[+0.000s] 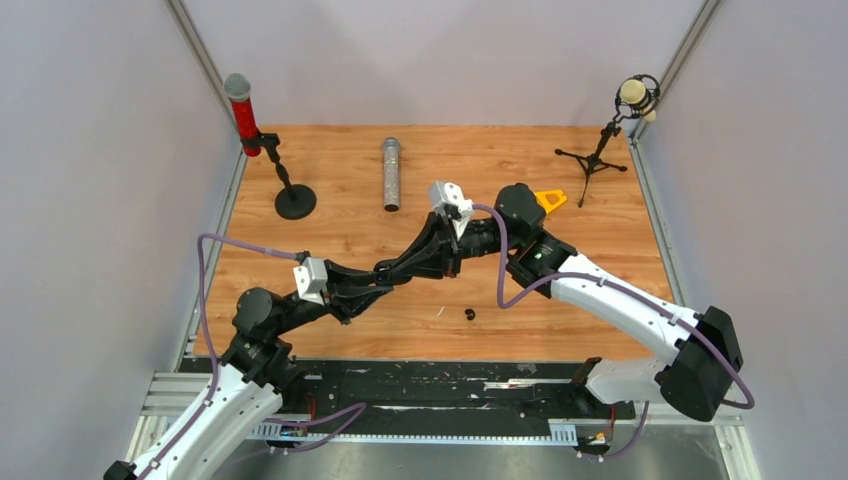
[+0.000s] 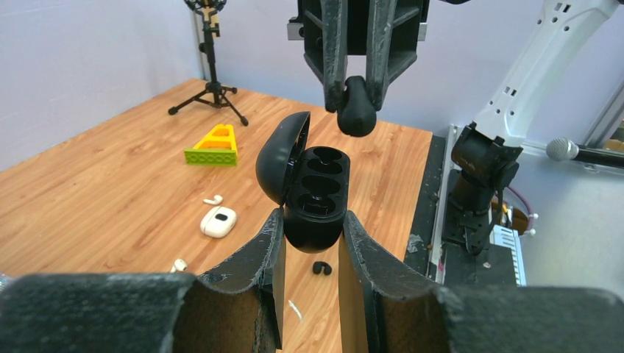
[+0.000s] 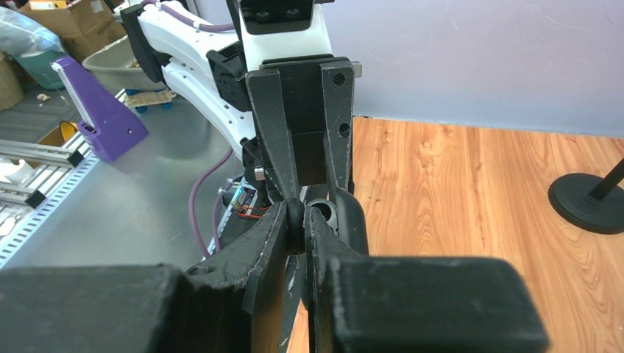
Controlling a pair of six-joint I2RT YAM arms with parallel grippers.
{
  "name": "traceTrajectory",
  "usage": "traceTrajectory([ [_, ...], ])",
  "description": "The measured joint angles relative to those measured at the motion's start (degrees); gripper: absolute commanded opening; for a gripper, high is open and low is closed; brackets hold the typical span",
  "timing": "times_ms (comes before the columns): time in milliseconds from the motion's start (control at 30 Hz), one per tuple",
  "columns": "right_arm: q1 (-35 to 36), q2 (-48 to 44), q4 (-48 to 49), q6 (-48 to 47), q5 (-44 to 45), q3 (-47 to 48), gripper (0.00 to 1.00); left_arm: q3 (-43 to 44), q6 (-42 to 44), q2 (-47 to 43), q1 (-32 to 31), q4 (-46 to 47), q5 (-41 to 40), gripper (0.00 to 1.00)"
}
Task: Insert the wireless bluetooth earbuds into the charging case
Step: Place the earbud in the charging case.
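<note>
My left gripper is shut on the base of a black charging case, held above the table with its lid open and its wells empty. Directly above the case, my right gripper is shut on a rounded black earbud, a small gap off the case. In the right wrist view the same earbud sits pinched between my fingers, with the case just behind. Another black earbud lies on the wood below. Two white earbuds lie beside a white case.
A yellow-green wedge and a tripod stand are at the far side. The top view shows a red microphone on a round base, a silver cylinder and the loose black earbud. A thin white sliver lies near me.
</note>
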Motion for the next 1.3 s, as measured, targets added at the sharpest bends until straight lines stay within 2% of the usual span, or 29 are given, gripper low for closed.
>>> traceTrajectory([
  [400, 1.73, 2.82, -1.25, -3.65, 2.95, 2.45, 0.00, 0.00, 0.02, -0.44, 0.00, -0.04, -0.63, 0.00],
  [867, 4.00, 3.61, -7.89, -10.10, 4.50, 4.07, 0.00, 0.00, 0.02, -0.92, 0.00, -0.63, -1.38, 0.00],
  [1300, 5.57, 3.61, -10.93, -14.99, 10.23, 5.09, 0.00, -0.33, 0.04, -0.92, 0.07, -0.72, -1.95, 0.00],
])
